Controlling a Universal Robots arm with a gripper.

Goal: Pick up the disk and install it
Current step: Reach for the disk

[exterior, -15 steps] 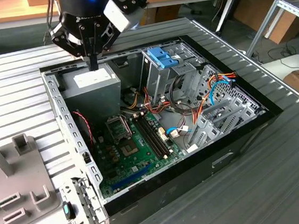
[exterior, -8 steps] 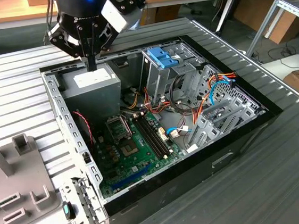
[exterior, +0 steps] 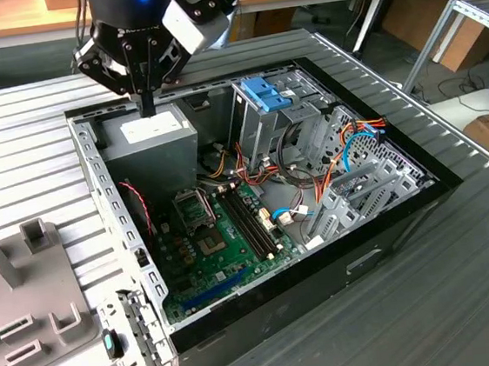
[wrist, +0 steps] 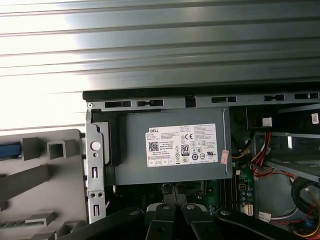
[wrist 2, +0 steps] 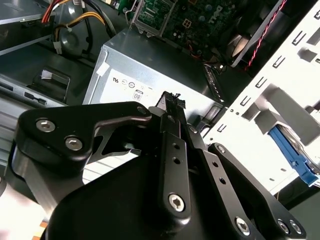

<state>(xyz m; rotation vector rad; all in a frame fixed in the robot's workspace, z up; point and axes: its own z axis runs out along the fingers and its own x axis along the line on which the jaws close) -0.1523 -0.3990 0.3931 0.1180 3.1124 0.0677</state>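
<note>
A: Claw?
B: The gripper (exterior: 147, 101) is pinched shut, empty, over the power supply (exterior: 147, 134), at eleven o'clock of the case (exterior: 357, 250) in the exterior view
A: And the disk (wrist 2: 294, 154)?
B: Beyond, in the grey holder (exterior: 29, 293) at eight o'clock. Rigid, heavyish, fragile, I'd judge; take its blue frame's edges

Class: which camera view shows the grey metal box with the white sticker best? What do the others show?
The first wrist view: the grey metal box faces the camera, whole sticker visible. The exterior view shows its top and one side below the tool. The second wrist view shows it slanted, part hidden by the tool.
</note>
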